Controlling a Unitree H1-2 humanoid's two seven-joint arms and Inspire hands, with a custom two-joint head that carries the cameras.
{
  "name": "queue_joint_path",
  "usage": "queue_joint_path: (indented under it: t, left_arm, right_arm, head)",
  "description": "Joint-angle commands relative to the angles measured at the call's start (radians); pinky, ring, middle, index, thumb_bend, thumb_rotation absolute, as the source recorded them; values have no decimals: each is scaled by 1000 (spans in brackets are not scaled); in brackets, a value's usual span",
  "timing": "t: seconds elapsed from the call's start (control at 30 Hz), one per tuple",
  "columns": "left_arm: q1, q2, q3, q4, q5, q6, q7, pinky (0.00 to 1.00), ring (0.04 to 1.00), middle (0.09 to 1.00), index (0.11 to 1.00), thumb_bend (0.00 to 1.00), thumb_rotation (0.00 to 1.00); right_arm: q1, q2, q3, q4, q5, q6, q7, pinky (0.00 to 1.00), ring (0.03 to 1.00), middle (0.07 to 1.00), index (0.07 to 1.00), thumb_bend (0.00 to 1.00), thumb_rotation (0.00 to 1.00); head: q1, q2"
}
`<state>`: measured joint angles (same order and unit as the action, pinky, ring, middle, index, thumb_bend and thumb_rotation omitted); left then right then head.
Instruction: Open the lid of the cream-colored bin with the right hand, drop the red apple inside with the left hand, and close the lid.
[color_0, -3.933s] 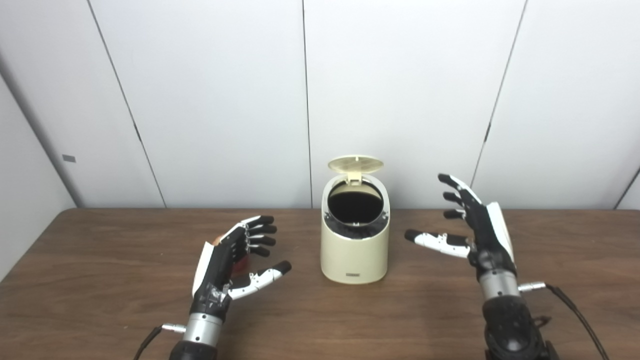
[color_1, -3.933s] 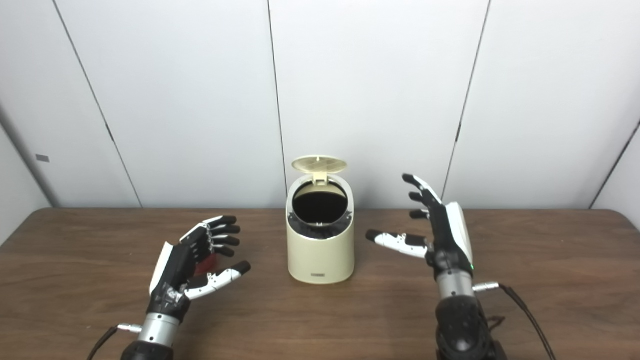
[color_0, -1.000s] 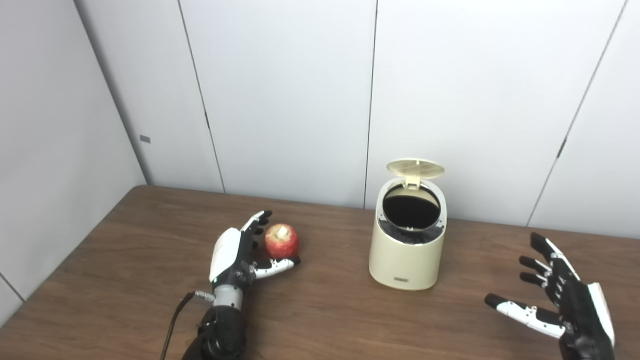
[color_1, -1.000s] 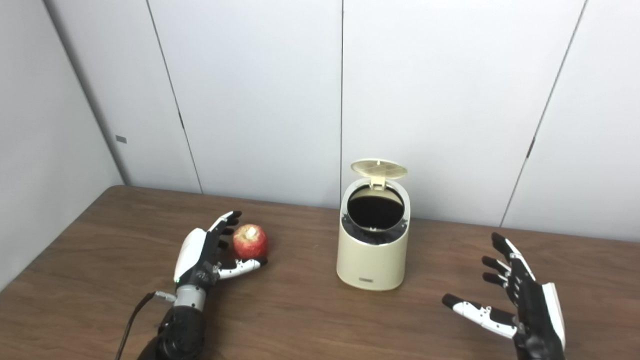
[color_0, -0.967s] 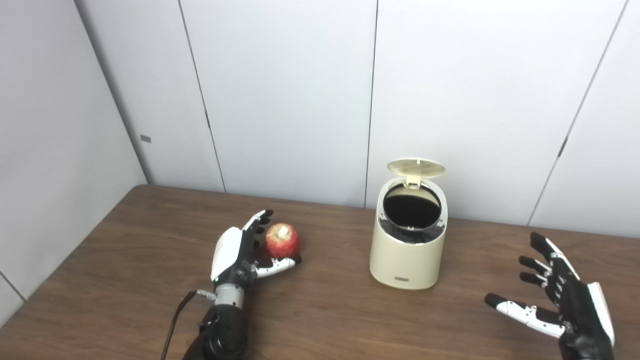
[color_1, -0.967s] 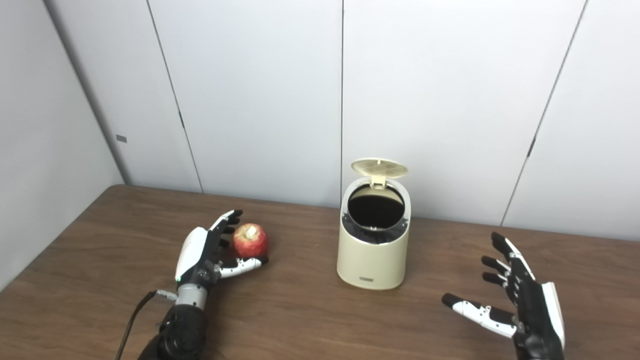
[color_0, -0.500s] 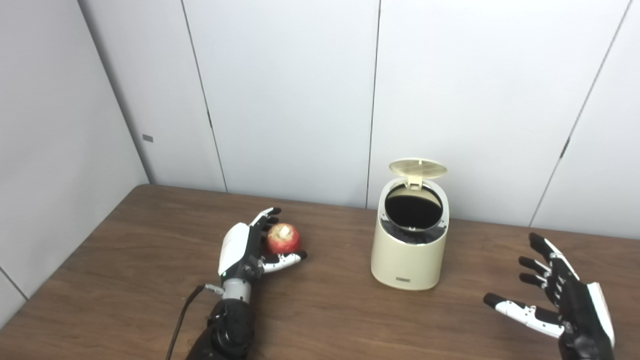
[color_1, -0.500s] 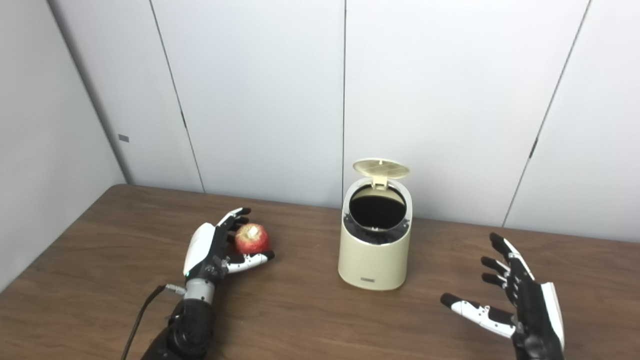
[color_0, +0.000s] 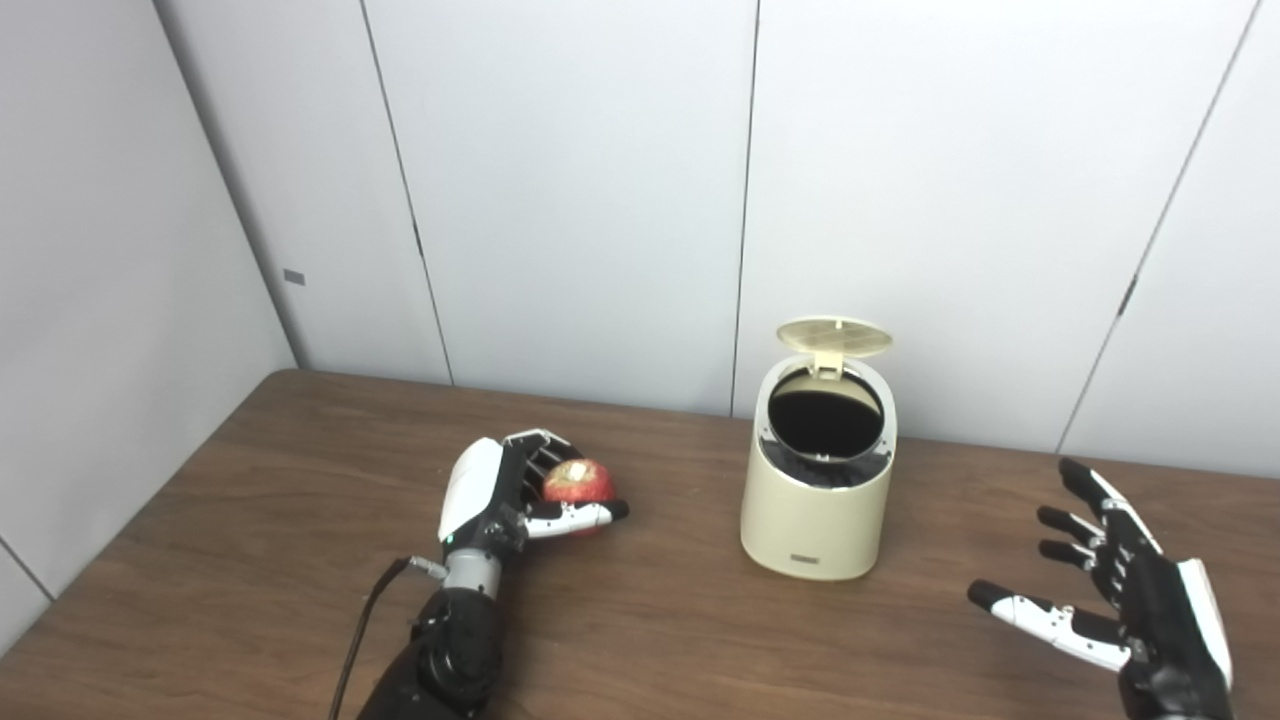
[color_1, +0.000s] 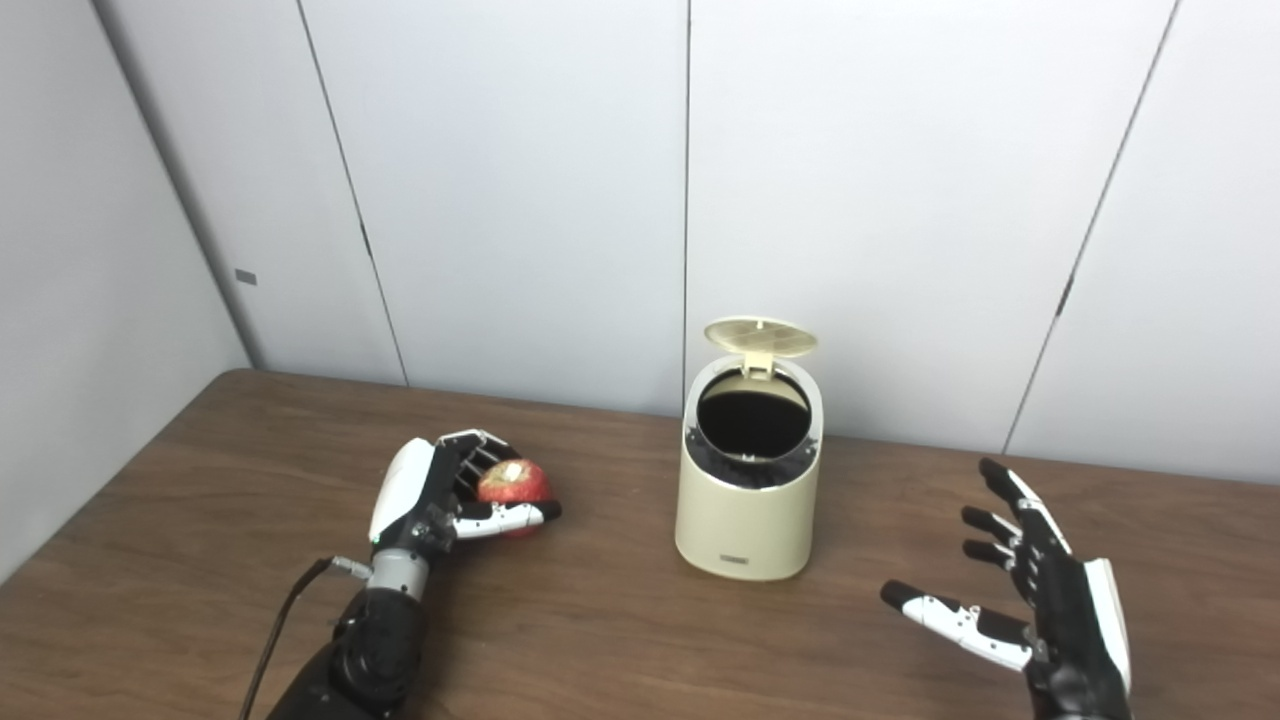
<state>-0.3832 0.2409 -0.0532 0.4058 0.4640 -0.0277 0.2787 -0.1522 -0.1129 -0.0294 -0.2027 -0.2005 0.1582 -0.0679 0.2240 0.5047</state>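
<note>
With the lid (color_0: 834, 337) up on the cream-colored bin (color_0: 818, 500), our left hand (color_0: 505, 492) had fingers curled around the red apple (color_0: 577, 483), left of the bin on the table (color_0: 250, 520); right hand (color_0: 1130, 600) spread, empty. Risk: shallow wrap, apple slips during lift.
</note>
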Motion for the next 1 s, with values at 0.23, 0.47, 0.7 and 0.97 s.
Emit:
queue_joint_path:
  t: [0.23, 0.47, 0.7, 0.97]
  left_arm:
    - [9, 14, -8, -25, -3, -13, -16, 339, 432, 498, 492, 502, 0]
    - [10, 11, -23, -54, 22, -25, -6, 335, 434, 500, 491, 502, 0]
    - [1, 2, -48, -200, 35, -35, -31, 306, 416, 491, 504, 501, 0]
    - [-41, -12, -66, -335, 53, -27, -85, 299, 415, 498, 499, 502, 0]
  right_arm:
    - [-32, -2, -4, -26, 4, -22, 1, 695, 796, 908, 862, 723, 42]
    - [-35, 1, 0, -14, 3, -28, -1, 700, 795, 906, 860, 727, 53]
    - [-41, 3, 7, 36, 1, -73, -8, 729, 805, 911, 865, 737, 33]
    - [-53, 6, 15, 120, -16, -151, -30, 703, 787, 898, 857, 779, 122]
  head:
    - [0, 4]
    - [-11, -6]
    - [-48, -26]
    - [-87, -45]
